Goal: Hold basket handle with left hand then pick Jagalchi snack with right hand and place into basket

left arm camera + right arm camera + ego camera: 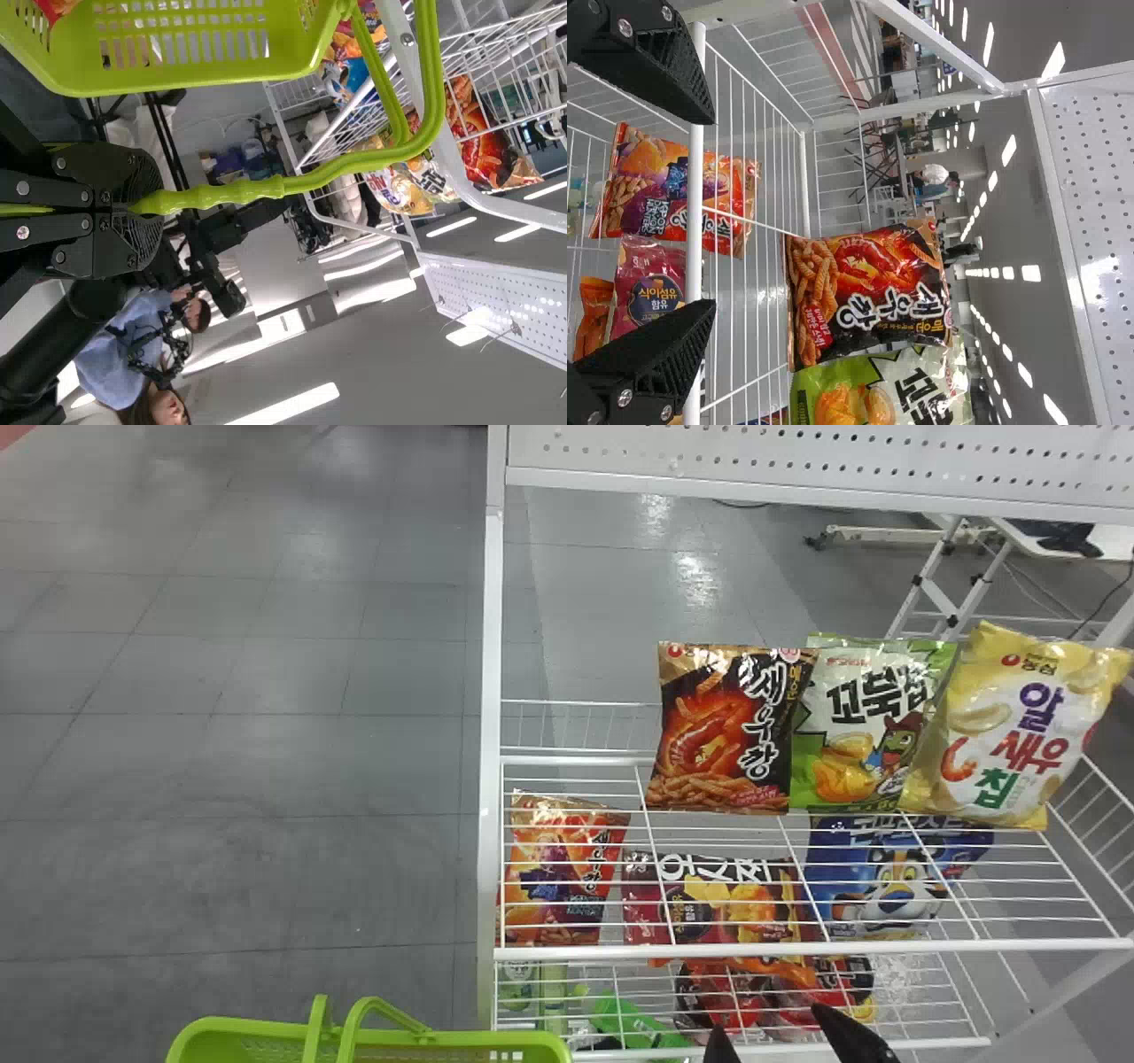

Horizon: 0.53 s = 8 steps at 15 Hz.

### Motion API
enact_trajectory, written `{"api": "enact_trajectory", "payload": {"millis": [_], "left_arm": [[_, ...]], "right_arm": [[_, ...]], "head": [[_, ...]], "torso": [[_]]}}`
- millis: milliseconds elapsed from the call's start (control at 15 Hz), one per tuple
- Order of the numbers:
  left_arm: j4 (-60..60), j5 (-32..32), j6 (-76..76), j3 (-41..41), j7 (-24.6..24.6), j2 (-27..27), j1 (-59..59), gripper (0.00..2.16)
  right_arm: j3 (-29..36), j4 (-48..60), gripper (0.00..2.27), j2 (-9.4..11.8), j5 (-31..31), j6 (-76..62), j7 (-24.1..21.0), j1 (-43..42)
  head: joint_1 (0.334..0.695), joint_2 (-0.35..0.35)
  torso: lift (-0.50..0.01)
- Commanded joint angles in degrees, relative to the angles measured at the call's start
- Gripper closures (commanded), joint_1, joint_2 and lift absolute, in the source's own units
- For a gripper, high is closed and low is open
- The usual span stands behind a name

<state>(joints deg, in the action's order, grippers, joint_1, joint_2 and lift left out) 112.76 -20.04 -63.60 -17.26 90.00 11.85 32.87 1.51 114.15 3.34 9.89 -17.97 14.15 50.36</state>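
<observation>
1. Head view, closest in: the lime-green plastic basket (244, 1029) is down at the bottom edge, just left of the rack. Left wrist view has the left tool (146, 205) clenched on its bumpy green handle (354, 164), so that half looks sorted. Risk: gripped by the handle, the basket could swing or tip if a bag lands on the rim.
2. Next out, right tool (713, 212): released, two black fingers wide apart, no bag between them, right by the white front rail (696, 266) of the upper wire shelf. I'd worry most here: go in too low and a fingertip snags that rail or the wires.
3. Lower shelf: orange bag with purple patches (678, 190), with a dark red bag (648, 279) near it. Reaching these means getting in under the upper shelf, so the wrist could knock it.
4. Upper shelf, further back: black-and-red glossy bag (868, 292), then a green-and-white one (873, 726), then a yellow-and-white one (1019, 726). They're packed tight, so a wide grab could catch two or topple a neighbour. Slick film might slip from a shallow pinch too.
5. Honestly can't tell which is the Jagalchi. It'd be one of the bags on the rack, I reckon; wrong pick is a real risk.
</observation>
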Motion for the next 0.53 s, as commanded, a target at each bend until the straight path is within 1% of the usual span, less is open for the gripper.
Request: {"api": "enact_trajectory", "payload": {"millis": [0, 467], "left_arm": [[0.00, 0.00, 0.00, 0.03, 0.57, 0.11, -0.09, 2.14], [-0.08, 0.00, 0.00, -0.06, 0.57, 0.28, -0.17, 2.14]], "right_arm": [[0.07, 0.02, 0.07, 0.09, 0.04, 0.00, 0.00, 0.00], [0.07, 0.28, 0.07, 0.09, 0.04, 0.18, 0.00, -0.18]], "head": [[0.695, -0.133], [0.695, -0.131]], "torso": [[-0.009], [-0.009]]}}
